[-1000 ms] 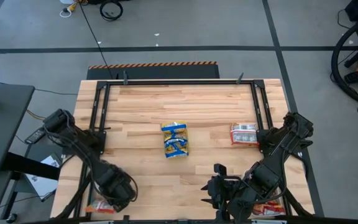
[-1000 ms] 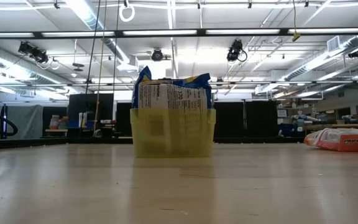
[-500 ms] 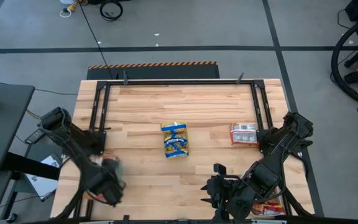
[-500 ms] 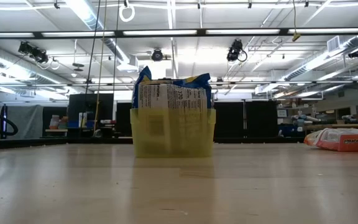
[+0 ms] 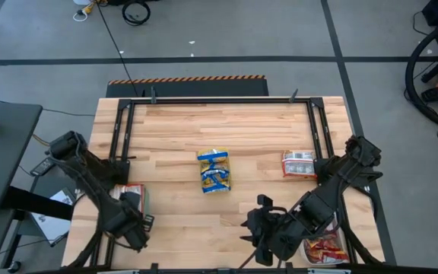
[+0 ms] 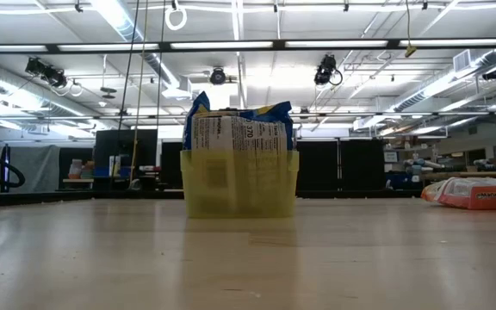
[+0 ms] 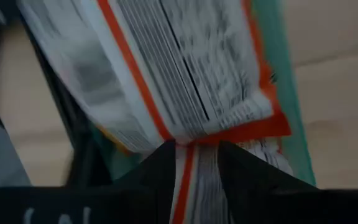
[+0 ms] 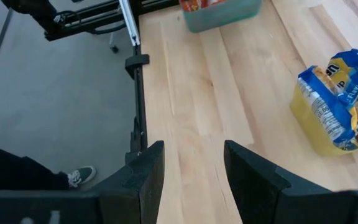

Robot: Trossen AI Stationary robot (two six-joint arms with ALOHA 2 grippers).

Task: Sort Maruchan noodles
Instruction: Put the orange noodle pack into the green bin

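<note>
The left gripper [image 5: 133, 228] has swung forward, jaws clenched on an orange-edged noodle packet [image 7: 185, 93] that reaches forward over a green tray [image 5: 131, 195]. Blue-and-yellow packets [image 5: 214, 170] stay in the yellow tray [image 6: 239, 182] mid-table. The right gripper [image 5: 251, 230] has edged forward, high over bare wood, jaws parted and empty. A white-and-red packet [image 5: 299, 164] lies beyond it; another red one [image 5: 327, 248] sits behind.
</note>
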